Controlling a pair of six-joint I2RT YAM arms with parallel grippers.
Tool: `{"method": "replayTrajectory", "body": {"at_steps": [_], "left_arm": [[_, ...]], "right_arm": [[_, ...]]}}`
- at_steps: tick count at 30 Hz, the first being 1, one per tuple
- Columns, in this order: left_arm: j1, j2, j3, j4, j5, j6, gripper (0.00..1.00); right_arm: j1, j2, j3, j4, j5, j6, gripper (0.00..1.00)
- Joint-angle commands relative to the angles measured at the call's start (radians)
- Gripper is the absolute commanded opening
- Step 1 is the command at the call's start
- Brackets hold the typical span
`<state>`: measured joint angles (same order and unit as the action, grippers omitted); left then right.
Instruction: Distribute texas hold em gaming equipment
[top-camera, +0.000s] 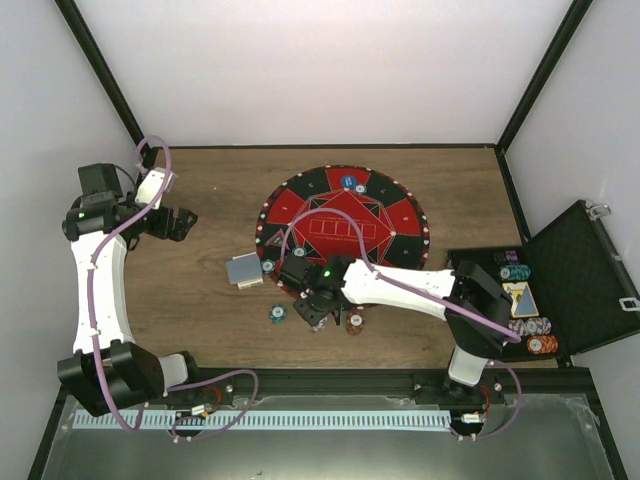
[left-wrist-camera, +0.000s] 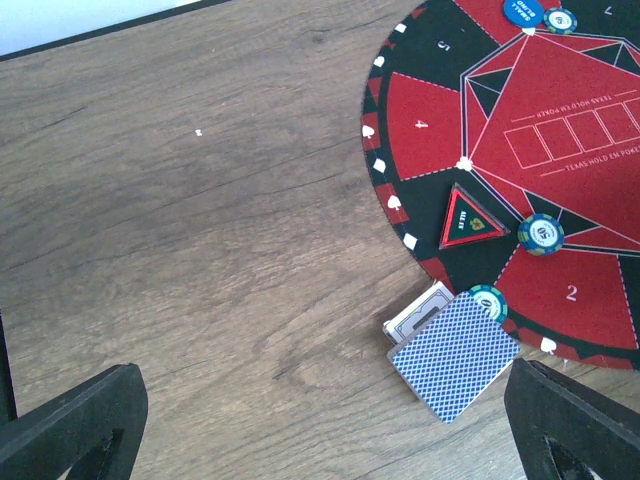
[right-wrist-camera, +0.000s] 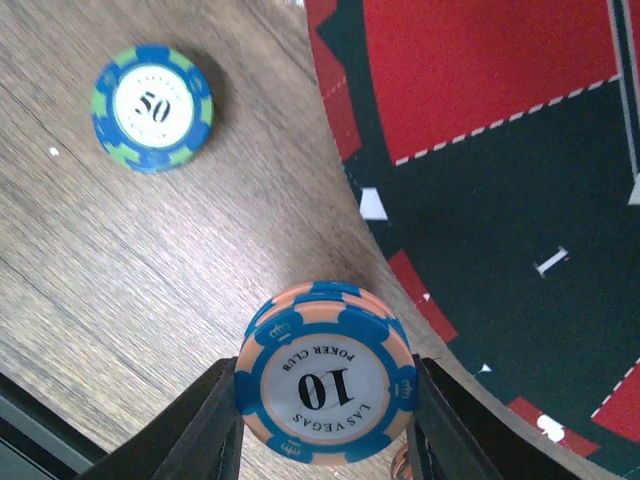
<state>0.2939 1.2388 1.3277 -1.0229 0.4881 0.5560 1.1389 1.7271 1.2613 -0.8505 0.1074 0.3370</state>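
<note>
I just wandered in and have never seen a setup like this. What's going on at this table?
Two robot arms are setting out poker gear around a round red-and-black mat. The right gripper is closed on a small stack of orange-and-blue 10 chips by the mat's near edge; a blue-and-green 50 chip lies on the table nearby. The left gripper hangs open over bare table, holding nothing. A deck of cards sits at the mat's left edge.

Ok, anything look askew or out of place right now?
Only the cards by the mat's edge: the pile is skewed, one lower card poking out sideways. The right pincer grips a small stack of orange-and-blue chips squarely; nothing spilled.
</note>
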Motion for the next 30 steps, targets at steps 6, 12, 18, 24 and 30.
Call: {"method": "replayTrajectory", "body": {"at_steps": [6, 12, 18, 24, 30], "left_arm": [[0.007, -0.008, 0.013, 0.001, 0.018, 0.013, 1.00], [0.009, -0.010, 0.013, 0.001, 0.016, 0.011, 1.00], [0.010, -0.008, 0.015, 0.001, 0.018, 0.015, 1.00], [0.013, 0.001, 0.014, 0.004, 0.020, 0.020, 1.00], [0.014, -0.001, 0.002, 0.007, 0.022, 0.027, 1.00]], "right_arm": [[-0.090, 0.039, 0.159, 0.014, 0.033, -0.063, 0.15], [-0.153, 0.227, 0.332, 0.059, 0.017, -0.105, 0.15], [-0.192, 0.394, 0.449, 0.090, -0.015, -0.105, 0.13], [-0.202, 0.463, 0.480, 0.103, -0.019, -0.092, 0.13], [-0.212, 0.474, 0.451, 0.117, 0.007, -0.082, 0.13]]}}
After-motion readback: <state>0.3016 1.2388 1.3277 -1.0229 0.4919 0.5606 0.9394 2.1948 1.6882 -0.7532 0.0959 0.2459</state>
